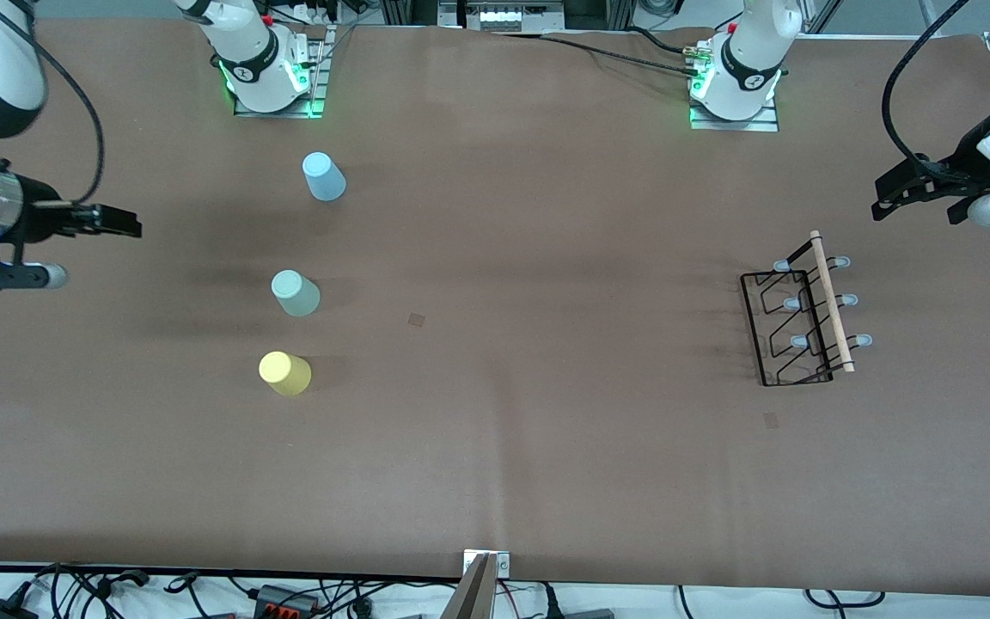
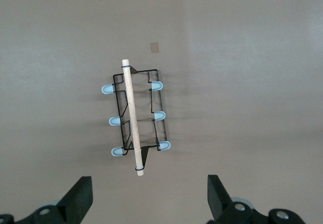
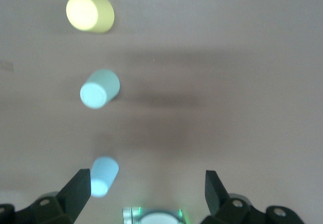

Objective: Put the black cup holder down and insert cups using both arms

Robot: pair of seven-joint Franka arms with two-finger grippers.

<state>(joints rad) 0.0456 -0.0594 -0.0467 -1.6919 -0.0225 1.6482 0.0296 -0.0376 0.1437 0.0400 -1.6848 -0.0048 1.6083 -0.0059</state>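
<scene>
Brown table point(image 1: 495, 447): black cup holder point(image 1: 800, 320) lies under the left gripper point(image 2: 149, 199), jaws apart, untouched. Right gripper point(image 3: 146, 196), jaws apart, hangs above three cups point(image 1: 296, 293), empty.

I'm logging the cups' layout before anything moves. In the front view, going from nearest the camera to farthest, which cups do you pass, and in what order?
yellow cup → pale green cup → light blue cup
</scene>
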